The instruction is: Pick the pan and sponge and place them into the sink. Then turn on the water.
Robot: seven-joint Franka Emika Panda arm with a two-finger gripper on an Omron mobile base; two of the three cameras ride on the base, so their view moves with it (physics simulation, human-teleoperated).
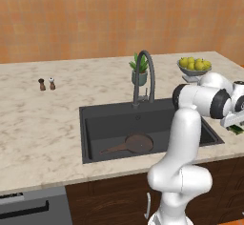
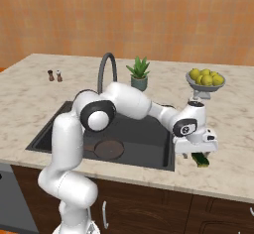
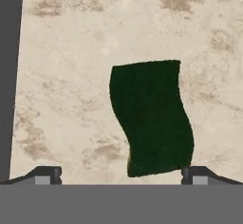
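The dark brown pan (image 1: pixel 137 143) lies inside the black sink (image 1: pixel 95 124), handle pointing left; it also shows as the pan (image 2: pixel 109 149) in the sink (image 2: pixel 144 144) in the right base view. The green sponge (image 3: pixel 152 117) with its dark top lies on the marble counter to the right of the sink, seen too as the sponge (image 2: pixel 200 159) and the sponge (image 1: pixel 236 130). My gripper (image 3: pixel 121 174) hovers just above it, open, with one fingertip on each side of the sponge's near end. No water runs from the faucet (image 1: pixel 144 76).
A bowl of lemons (image 1: pixel 194 66) stands at the back right of the counter, a small potted plant (image 1: pixel 139 69) behind the faucet, and salt and pepper shakers (image 1: pixel 46 84) at the far left. The sink's edge (image 3: pixel 9 76) runs along the left of the hand view.
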